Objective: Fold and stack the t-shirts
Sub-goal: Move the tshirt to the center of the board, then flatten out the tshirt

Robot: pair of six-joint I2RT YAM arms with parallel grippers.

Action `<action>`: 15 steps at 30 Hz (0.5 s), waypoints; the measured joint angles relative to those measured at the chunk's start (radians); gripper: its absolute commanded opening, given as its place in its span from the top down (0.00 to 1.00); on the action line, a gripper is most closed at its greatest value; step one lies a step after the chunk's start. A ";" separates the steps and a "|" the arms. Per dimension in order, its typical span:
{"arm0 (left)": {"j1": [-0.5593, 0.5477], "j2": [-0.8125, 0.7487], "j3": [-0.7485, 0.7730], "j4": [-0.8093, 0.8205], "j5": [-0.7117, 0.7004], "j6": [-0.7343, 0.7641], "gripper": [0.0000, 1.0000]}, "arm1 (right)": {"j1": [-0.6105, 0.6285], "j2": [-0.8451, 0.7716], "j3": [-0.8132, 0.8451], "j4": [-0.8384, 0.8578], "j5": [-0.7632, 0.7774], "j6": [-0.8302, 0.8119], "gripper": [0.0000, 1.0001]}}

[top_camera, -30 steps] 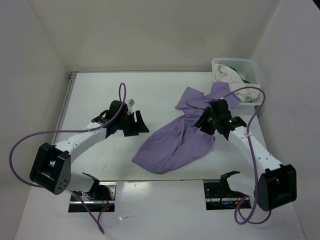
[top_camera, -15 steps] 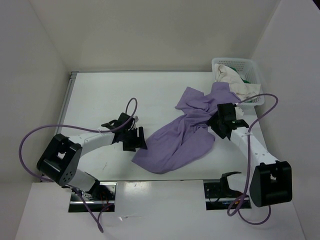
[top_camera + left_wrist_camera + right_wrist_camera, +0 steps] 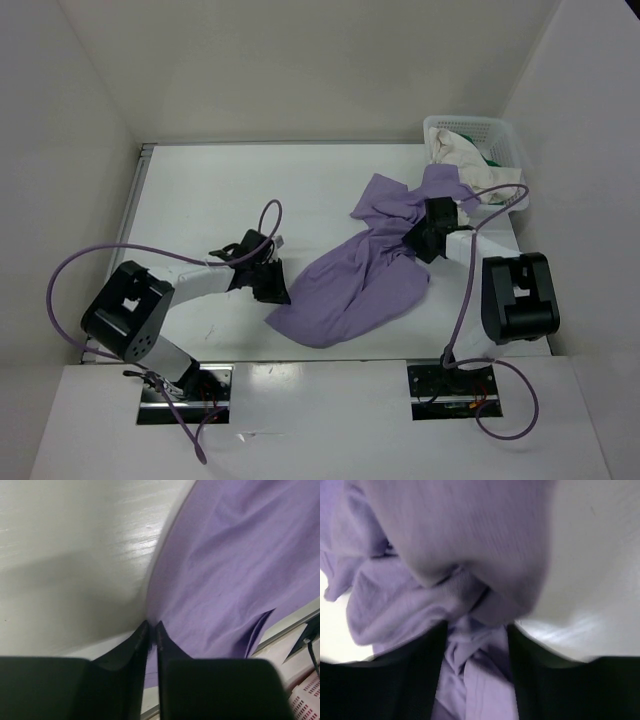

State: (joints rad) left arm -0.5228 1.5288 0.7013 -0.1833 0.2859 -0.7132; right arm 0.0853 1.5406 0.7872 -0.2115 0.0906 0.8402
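The lavender t-shirt [image 3: 350,285] lies crumpled across the table's right half, one end trailing up toward the basket. My left gripper [image 3: 275,290] sits low at the shirt's left edge. In the left wrist view the left gripper [image 3: 151,624] has its jaws almost together, pinching the hem of the lavender t-shirt [image 3: 225,570]. My right gripper [image 3: 418,240] rests on the shirt's upper right part. In the right wrist view the right gripper [image 3: 476,625] stands open, with bunched folds of the lavender t-shirt [image 3: 470,540] between its fingers. A cream t-shirt [image 3: 465,155] and a bit of green t-shirt [image 3: 492,157] sit in the basket.
The white lattice basket [image 3: 470,122] stands at the table's back right corner against the wall. White walls close in the table on three sides. A metal rail [image 3: 140,200] runs along the left edge. Purple cables loop from both arms.
My left gripper came down to the shirt's left edge and closed on it. My right arm folded in, and its gripper moved a little up the shirt and opened wider.
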 measured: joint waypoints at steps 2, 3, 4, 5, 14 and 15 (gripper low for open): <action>-0.001 -0.005 -0.006 0.002 0.002 0.001 0.93 | 0.000 0.027 0.005 0.027 -0.001 0.010 0.67; -0.001 -0.013 -0.008 0.003 0.001 0.000 1.00 | 0.000 0.037 0.005 0.038 0.001 0.014 0.74; -0.001 -0.023 -0.011 0.003 0.001 -0.002 1.00 | 0.000 0.043 0.006 0.045 0.002 0.020 0.88; -0.001 -0.035 -0.011 0.002 0.001 -0.001 1.00 | 0.000 0.047 0.006 0.051 0.004 0.024 0.95; 0.008 -0.219 0.070 -0.044 0.022 -0.028 1.00 | 0.055 -0.148 0.061 -0.014 0.013 0.016 1.00; 0.019 -0.230 0.092 -0.045 0.036 -0.031 1.00 | 0.065 -0.220 0.102 -0.044 0.005 0.005 1.00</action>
State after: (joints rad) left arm -0.5041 1.2984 0.7929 -0.2283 0.3222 -0.7444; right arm 0.1501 1.3205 0.8894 -0.2558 0.0952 0.8448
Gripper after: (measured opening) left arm 0.008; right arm 0.010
